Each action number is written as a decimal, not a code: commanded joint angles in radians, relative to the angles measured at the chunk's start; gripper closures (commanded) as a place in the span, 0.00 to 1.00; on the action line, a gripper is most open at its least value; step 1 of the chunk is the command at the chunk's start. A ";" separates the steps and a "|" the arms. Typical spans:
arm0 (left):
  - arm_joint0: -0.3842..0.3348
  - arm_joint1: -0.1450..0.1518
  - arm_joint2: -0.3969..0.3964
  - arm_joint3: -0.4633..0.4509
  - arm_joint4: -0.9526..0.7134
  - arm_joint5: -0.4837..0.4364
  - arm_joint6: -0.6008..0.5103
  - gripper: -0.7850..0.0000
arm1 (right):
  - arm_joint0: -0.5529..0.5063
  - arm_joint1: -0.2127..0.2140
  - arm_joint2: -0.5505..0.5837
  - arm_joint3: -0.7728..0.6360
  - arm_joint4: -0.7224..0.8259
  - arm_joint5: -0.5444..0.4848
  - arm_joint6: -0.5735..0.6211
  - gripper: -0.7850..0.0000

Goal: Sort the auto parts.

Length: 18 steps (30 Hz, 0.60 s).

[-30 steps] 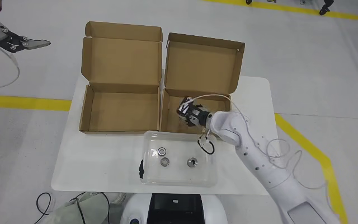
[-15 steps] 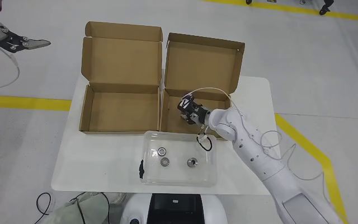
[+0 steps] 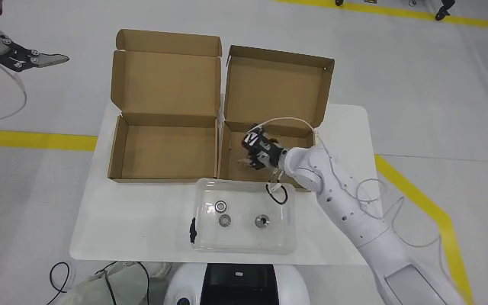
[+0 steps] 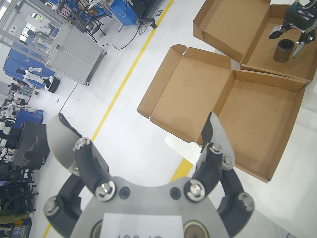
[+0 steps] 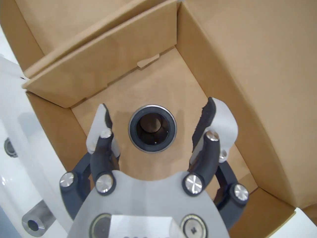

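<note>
On a white table (image 3: 137,221) in a workshop with a pale floor and a yellow floor line (image 3: 46,139), we see two open cardboard boxes side by side, lids folded back, and a clear plastic tray (image 3: 240,238) just in front of them.

The right gripper (image 5: 157,107) hangs over the right box (image 3: 232,156), its fingers (image 5: 210,115) spread wide and holding nothing. Between them, on the box floor, a dark cylindrical sleeve (image 5: 152,134) stands upright with its bore facing up at the wrist camera. From the right wrist view we see a clear gap between the sleeve and each finger pad. It sits near the wall this box shares with its neighbour.

The left box (image 3: 164,152) holds no parts. In the tray lie three small metal parts: two ring bearings (image 3: 221,205) close together towards its left side, and a third round piece (image 3: 261,221) apart from them towards the right.

The left gripper (image 4: 135,122) hovers off the table, out over the floor beyond the left box, its fingers also wide apart and empty. Behind it we make out blue racks (image 4: 111,13) and a metal-framed enclosure (image 4: 71,50).
</note>
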 commanded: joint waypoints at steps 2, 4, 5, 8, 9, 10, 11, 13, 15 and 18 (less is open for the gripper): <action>0.000 0.000 0.000 0.000 0.000 0.000 0.000 0.00 | -0.038 0.016 0.049 -0.087 -0.007 -0.027 -0.051 0.00; 0.000 0.000 0.000 0.000 0.000 0.000 0.000 0.00 | -0.072 0.029 0.076 -0.169 -0.032 -0.056 -0.049 0.00; 0.000 0.000 0.000 0.000 0.000 0.000 0.000 0.00 | -0.093 0.036 0.091 -0.207 -0.040 -0.065 -0.041 0.00; 0.000 0.000 0.000 0.000 0.000 0.000 0.000 0.00 | -0.158 0.053 0.128 -0.328 -0.065 -0.077 -0.018 0.00; 0.000 0.000 0.000 0.000 0.000 0.000 0.000 0.00 | -0.178 0.058 0.138 -0.364 -0.073 -0.084 -0.008 0.00; 0.000 0.000 0.000 0.000 0.000 0.000 0.000 0.00 | -0.197 0.062 0.147 -0.398 -0.078 -0.093 -0.003 0.00; 0.000 0.000 0.000 0.000 0.000 0.000 0.000 0.00 | -0.216 0.066 0.154 -0.430 -0.081 -0.105 -0.001 0.00; 0.000 0.000 0.000 0.000 0.000 0.000 0.000 0.00 | -0.247 0.074 0.164 -0.484 -0.092 -0.137 0.000 0.00; 0.000 0.000 0.000 0.000 0.000 0.000 0.000 0.00 | -0.270 0.082 0.175 -0.518 -0.099 -0.181 -0.002 0.00; 0.000 0.000 0.000 0.000 0.000 0.000 0.000 0.00 | -0.298 0.092 0.188 -0.563 -0.111 -0.231 0.008 0.00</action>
